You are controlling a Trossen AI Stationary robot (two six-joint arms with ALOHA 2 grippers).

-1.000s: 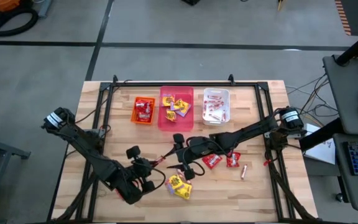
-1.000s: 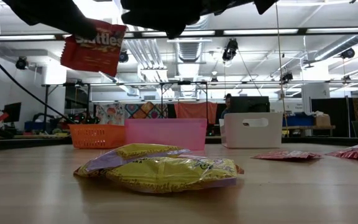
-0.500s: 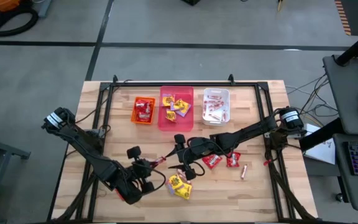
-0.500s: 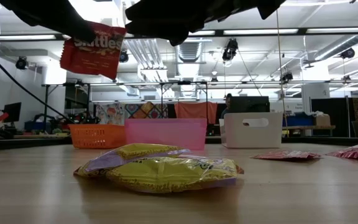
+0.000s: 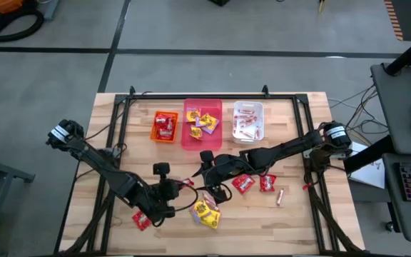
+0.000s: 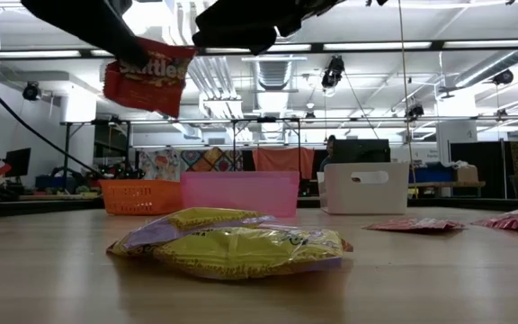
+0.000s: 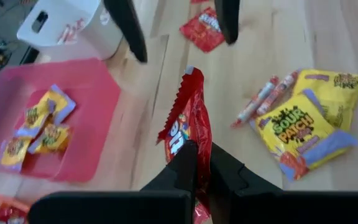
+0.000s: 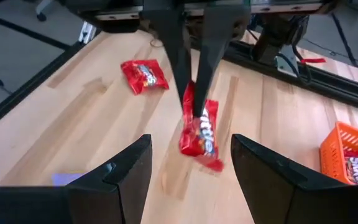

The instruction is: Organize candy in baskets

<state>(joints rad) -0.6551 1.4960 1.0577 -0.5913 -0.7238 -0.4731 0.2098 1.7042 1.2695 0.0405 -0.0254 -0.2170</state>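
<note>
The worktop (image 5: 120, 135) carries three baskets in a row along its far side: an orange basket (image 5: 165, 127), a pink basket (image 5: 203, 123) in the middle and a white basket (image 5: 248, 121), each already with some candy in it.

In front of them, the left gripper (image 7: 202, 163) is clamped shut on the upper end of a red Skittles packet (image 7: 188, 124) and holds it in the air, clear of the wood, near the middle of the worktop. The right gripper (image 8: 191, 174) hangs just beside it with its fingers half open and nothing between them, pointed at the same packet.

The packet is a flat, crinkly foil pouch with white lettering and a saw-tooth sealed edge. It looks light and floppy — it hangs down from the pinch with a slight bend. The film is probably slick, so a hold on the flat sealed end seems safer than one across the lumpy middle, where the sweets inside would shift.

Loose on the wood lie yellow Sour Patch packets (image 7: 303, 124), soft and puffy, with two thin wrapped sticks (image 7: 263, 99) just beside them — small, stiff-looking and likely to roll. More red packets (image 5: 242, 184) lie near the right arm, and another (image 5: 141, 220) near the left.
</note>
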